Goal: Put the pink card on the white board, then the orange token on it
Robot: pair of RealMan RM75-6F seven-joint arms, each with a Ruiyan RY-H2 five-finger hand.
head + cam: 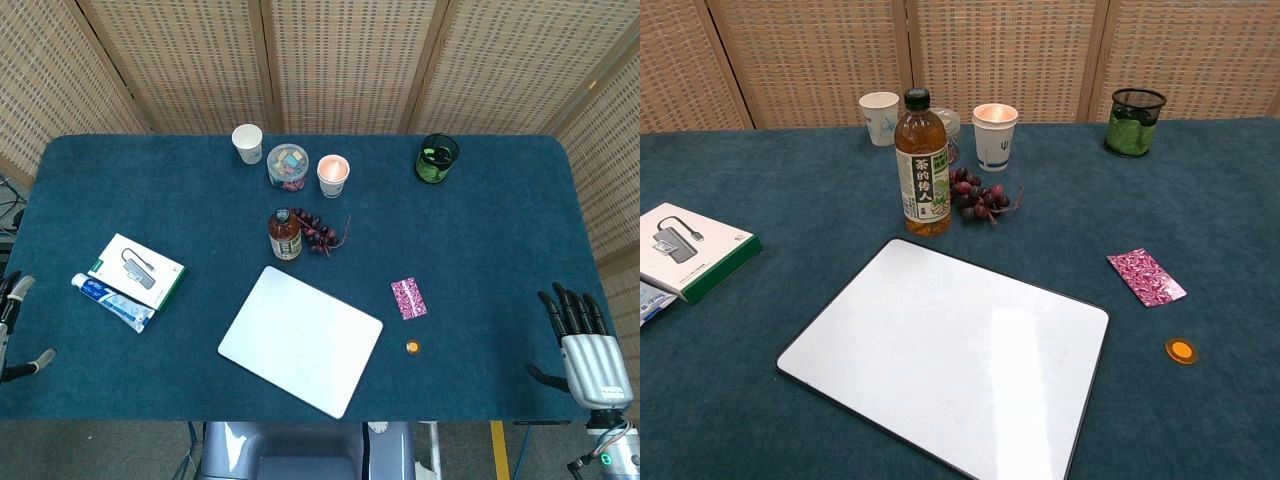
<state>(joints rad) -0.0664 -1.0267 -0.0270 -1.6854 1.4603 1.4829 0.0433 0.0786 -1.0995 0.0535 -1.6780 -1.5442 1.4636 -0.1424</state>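
On the blue desk (150, 190), the pink card (408, 298) is seen at three o'clock of the white board (300, 340), apart from it, with the orange token (412, 347) just below. Nothing is held by the right hand (583, 345) (fingers spread); the left hand (12, 330) is partly visible, open and empty.

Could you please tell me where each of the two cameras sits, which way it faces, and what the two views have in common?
Head view: high above the near table edge, looking steeply down; the right hand, fingers spread, shows at lower right and the left hand partly at the left edge.
Chest view: low at the near edge, looking across toward the woven screens; no part of the robot shows.
Shared: white board, pink card, orange token, tea bottle, grapes.
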